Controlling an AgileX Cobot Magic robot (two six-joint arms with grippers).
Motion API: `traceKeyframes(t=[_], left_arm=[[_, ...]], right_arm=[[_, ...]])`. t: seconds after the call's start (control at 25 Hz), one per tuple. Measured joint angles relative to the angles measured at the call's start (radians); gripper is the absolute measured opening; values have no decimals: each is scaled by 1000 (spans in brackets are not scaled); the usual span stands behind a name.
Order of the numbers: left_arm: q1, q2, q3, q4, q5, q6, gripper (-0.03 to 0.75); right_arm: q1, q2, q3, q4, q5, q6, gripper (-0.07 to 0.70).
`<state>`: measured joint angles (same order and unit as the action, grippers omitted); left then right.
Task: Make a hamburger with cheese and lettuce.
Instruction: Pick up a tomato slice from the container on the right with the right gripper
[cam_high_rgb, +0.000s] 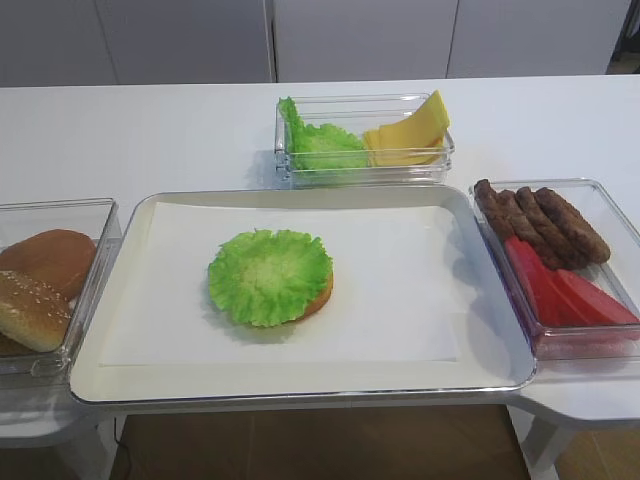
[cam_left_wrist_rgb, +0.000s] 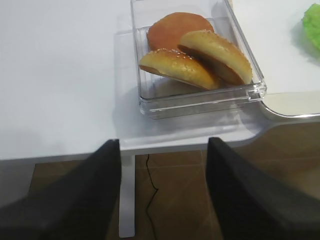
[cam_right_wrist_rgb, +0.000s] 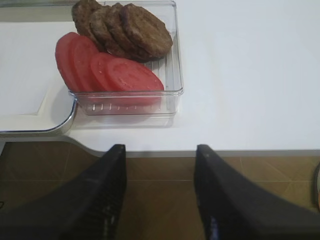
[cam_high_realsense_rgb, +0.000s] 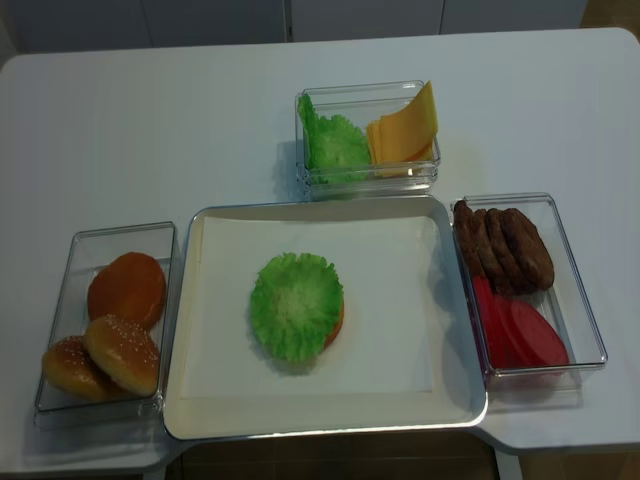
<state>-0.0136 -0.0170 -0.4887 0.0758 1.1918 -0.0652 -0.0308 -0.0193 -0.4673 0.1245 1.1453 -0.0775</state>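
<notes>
Exterior high: lettuce (cam_high_rgb: 270, 276) tops the hamburger (cam_high_rgb: 322, 296) bun; both claws, right claw (cam_right_wrist_rgb: 160, 200) and left claw (cam_left_wrist_rgb: 162, 200), apparently released, empty.

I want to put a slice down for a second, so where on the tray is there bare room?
The tray has bare paper all around the hamburger: left toward the bun box, right toward the patty box, plus strips front and back. The three boxes, cheese included, are crowded.

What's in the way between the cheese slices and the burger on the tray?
Only the front wall of their clear bin. The cheese leans beside spare lettuce; the path to the hamburger is open tray paper.
</notes>
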Motion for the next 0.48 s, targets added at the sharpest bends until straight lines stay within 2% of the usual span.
traceKeyframes(t=[0.48], left_arm=[[0, 0, 0, 0, 0, 0, 404]], right_arm=[[0, 0, 0, 1, 0, 0, 354]])
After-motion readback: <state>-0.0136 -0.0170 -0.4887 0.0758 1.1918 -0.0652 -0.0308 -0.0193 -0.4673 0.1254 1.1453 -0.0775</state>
